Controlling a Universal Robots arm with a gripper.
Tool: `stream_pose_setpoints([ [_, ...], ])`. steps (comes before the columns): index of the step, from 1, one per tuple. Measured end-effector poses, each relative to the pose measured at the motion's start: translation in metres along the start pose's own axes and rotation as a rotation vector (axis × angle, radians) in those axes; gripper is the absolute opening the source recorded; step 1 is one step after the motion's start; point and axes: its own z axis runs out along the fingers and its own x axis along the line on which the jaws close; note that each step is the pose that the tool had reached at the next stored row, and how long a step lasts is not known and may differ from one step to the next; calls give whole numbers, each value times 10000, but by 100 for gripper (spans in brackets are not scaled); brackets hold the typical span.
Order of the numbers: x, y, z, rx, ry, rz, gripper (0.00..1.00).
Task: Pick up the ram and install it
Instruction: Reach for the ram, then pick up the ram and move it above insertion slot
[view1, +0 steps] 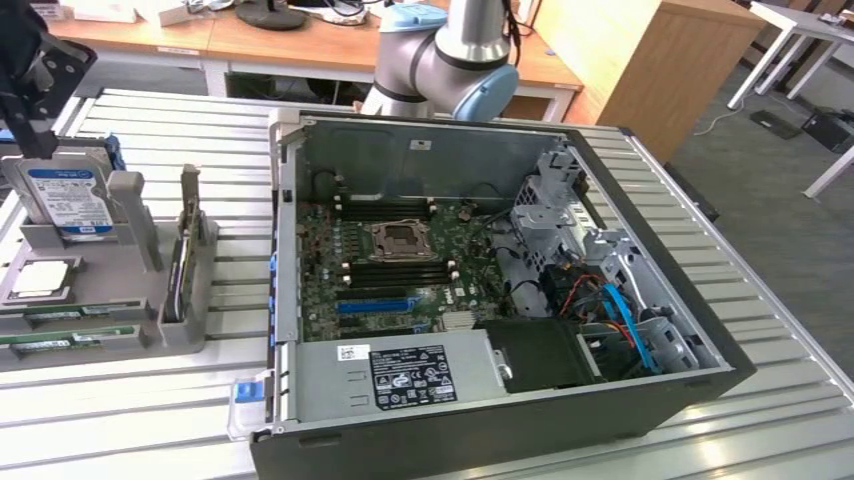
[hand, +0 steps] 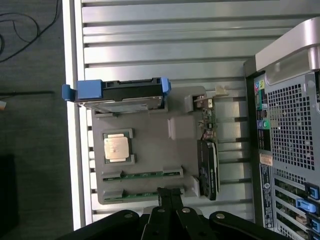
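Two green sticks (hand: 142, 174) lie flat in the grey holder (hand: 150, 135), beside its CPU (hand: 118, 146). Fingers (hand: 164, 196) pressed together, empty, above the holder edge where the ram (hand: 135, 195) lies. Step: approach. A grasp calls for opening and straddling its thin edges.

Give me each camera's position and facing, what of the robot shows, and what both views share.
Exterior view: off the arm, raised, angled down into the open computer case; the arm's grey-and-blue joint shows beyond the case.
Wrist view: on the wrist, looking straight down on the grey holder; the shut fingers show above the holder's edge.
Shared: the holder, its hard drive and ram sticks, and the case.
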Motion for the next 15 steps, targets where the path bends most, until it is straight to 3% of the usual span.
stream_pose_setpoints([
  [6, -1, -87, -4, 0, 1, -1, 11],
  [15, -1, -88, -4, 0, 1, 0, 11],
])
